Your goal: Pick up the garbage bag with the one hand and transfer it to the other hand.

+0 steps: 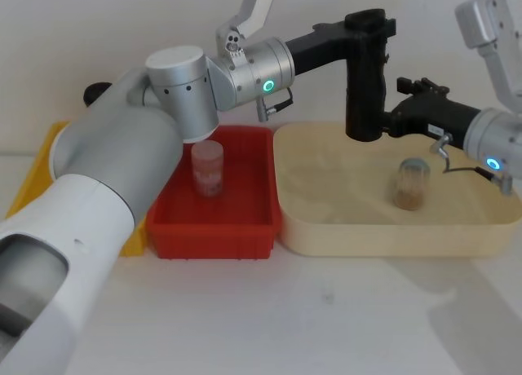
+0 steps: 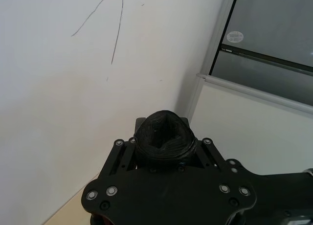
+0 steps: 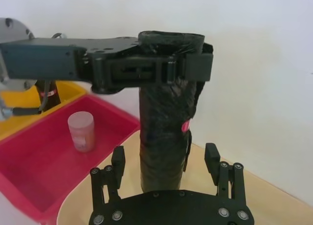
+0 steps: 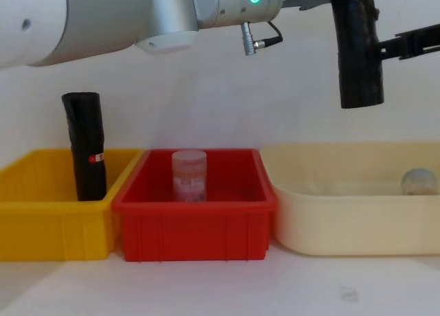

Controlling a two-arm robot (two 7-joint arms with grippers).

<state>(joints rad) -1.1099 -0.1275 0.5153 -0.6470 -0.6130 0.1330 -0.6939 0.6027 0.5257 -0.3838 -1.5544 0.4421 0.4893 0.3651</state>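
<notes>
Left gripper (image 1: 371,28), on the green-lit wrist, is closed tight near the top of the garbage bag (image 1: 364,90), holding it upright high over the cream tray (image 1: 383,228). Right gripper (image 3: 166,161) moves wide open toward the bag's lower part, not touching. White wall (image 4: 206,103) behind.

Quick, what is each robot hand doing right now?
Left end effector: shut on the garbage bag, held upright.
Right end effector: open, moving toward the bag's lower part.
</notes>
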